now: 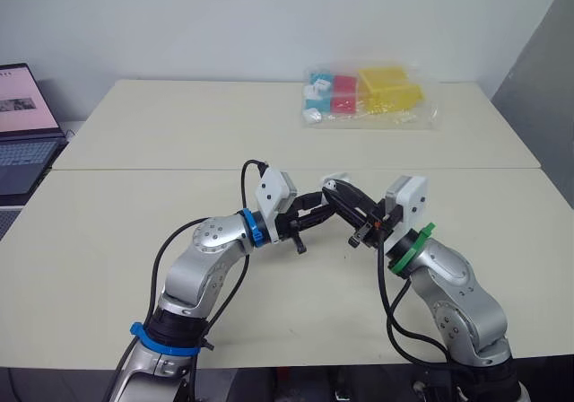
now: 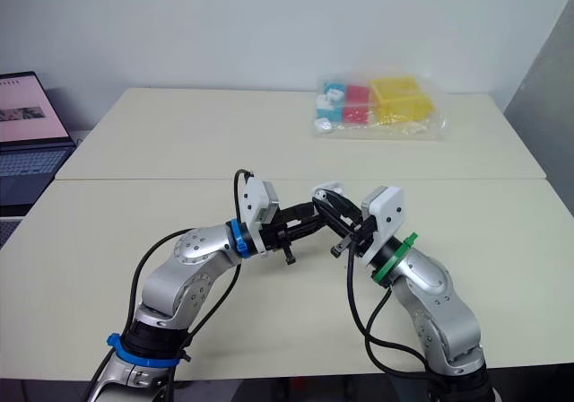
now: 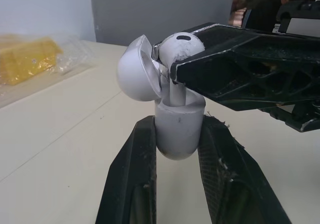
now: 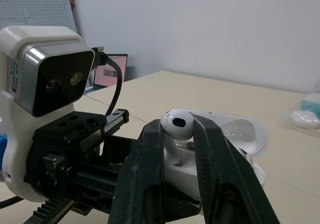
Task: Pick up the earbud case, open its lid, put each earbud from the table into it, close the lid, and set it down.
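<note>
Light wall in bg, and two beige tables (image 1: 134, 214) pushed together w/ a seam btw. them. The left gripper (image 1: 314, 214) is clamped on the earbud case (image 3: 177, 129). Its two black fingers press the lower body of the case from both sides. The case is upright and held in the air above the near table, just in front of the seam. The lid (image 3: 135, 69) is open and tilted back on its hinge.

The right gripper (image 4: 177, 134) is on the opp. side and meets the left one over the middle of the table. Its fingers are narrow and pinch an earbud (image 3: 181, 45) by the head. The earbud stem is down in the case opening and the round head is above the rim, right beside the lid edge. Touching it or not, cannot tell.

Further out, a clear plastic bag (image 1: 368, 97) w/ yellow, red and blue-white items lies on the far table, well apart from the grippers. An open laptop (image 1: 18, 133) stands at the robot's left, off the table edge. In the left wrist view a person in dark clothes (image 3: 262, 6) is far behind.
</note>
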{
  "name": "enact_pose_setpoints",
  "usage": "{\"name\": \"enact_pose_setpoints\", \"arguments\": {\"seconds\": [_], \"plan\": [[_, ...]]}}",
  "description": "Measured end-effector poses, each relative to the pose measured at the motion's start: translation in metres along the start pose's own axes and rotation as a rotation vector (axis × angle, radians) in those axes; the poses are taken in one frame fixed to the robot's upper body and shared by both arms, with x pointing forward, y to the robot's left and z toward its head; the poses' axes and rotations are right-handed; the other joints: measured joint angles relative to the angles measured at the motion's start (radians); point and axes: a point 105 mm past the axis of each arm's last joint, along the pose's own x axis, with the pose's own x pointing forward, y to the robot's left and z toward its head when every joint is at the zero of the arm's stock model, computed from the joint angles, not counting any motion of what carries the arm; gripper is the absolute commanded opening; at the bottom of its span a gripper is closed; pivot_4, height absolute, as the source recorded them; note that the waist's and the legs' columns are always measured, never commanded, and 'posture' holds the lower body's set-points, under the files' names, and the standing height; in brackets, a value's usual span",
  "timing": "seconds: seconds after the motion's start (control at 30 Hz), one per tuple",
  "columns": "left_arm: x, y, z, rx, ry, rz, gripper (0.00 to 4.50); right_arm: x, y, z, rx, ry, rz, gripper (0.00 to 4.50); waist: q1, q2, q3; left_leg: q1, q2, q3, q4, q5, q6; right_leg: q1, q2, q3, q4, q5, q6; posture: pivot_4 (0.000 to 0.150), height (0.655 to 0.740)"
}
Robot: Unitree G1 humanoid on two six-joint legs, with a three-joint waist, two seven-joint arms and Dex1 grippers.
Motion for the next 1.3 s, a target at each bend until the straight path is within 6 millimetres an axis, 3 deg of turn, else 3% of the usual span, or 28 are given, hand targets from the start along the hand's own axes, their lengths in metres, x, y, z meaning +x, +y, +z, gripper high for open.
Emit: {"name": "enact_pose_setpoints", "arguments": {"seconds": [0.63,0.93,1.3], "plan": [[0.001,-0.002,-0.003,-0.006,0.003,0.001,0.78,-0.003,-0.001,0.0,0.038,0.029,-0.01,0.44,0.0,0.0,0.0,0.0,0.0,0.0,-0.001,0.0,0.0,0.0,0.0,0.0,-0.001,0.0,0.0,0.15,0.74],[0.0,0.001,-0.003,-0.004,0.006,0.022,0.78,-0.001,0.009,-0.001,0.021,0.04,0.037,3.58,0.0,0.0,0.0,0.0,0.0,0.0,-0.001,0.0,0.0,0.0,0.0,0.0,-0.001,0.0,0.0,0.15,0.74],[0.0,0.001,-0.002,-0.002,0.002,0.018,0.78,-0.008,0.0,0.004,-0.026,0.047,0.002,3.6,0.0,0.0,0.0,-0.001,0.0,0.0,-0.001,0.0,0.0,0.0,0.0,0.0,-0.001,0.0,0.0,0.15,0.74]]}}
